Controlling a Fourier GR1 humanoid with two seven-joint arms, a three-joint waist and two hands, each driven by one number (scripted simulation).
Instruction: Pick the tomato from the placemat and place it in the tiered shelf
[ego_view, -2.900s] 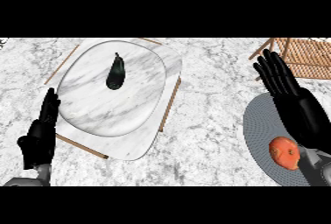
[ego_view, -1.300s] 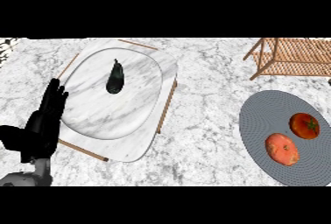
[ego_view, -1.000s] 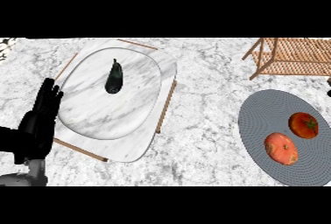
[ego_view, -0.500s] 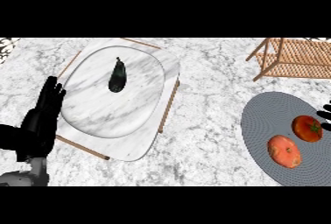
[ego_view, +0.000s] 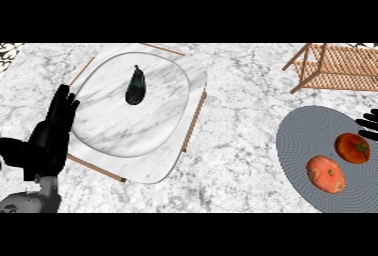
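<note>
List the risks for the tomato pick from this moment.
1. Two similar red fruits lie close together on the grey placemat: the tomato with a green stem and a paler fruit. The right hand, only its fingers showing at the edge, might take or nudge the wrong one.
2. The tiered shelf is partly cropped, so placement may be hard to judge.
</note>
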